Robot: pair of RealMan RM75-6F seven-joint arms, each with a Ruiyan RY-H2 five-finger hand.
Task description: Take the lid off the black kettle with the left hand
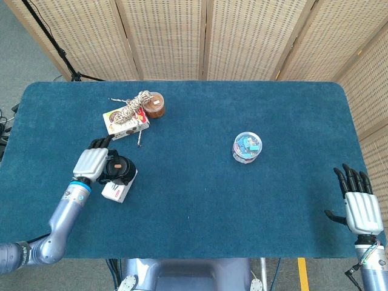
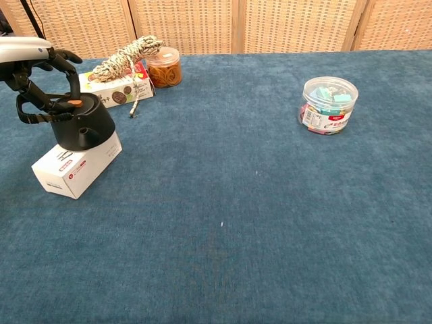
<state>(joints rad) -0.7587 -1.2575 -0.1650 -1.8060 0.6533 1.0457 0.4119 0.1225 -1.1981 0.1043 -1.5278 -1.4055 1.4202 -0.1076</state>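
Fingers [image 2: 64,74] of the left hand [image 1: 92,161] curl over the lid [image 2: 74,103] of the black kettle [image 2: 84,125], touching it; a firm grasp cannot be told. The kettle sits on a white box [image 2: 74,165], near-left on the tabletop [image 1: 194,206]. The right hand [image 1: 359,203] hovers released, near-right.

Our left hand [image 1: 92,162] draped over the black kettle [image 1: 117,168] on its white box [image 1: 117,191], our right hand [image 1: 359,205] fingers spread above blue table [image 1: 194,212], clip jar [image 1: 247,147] mid-table.
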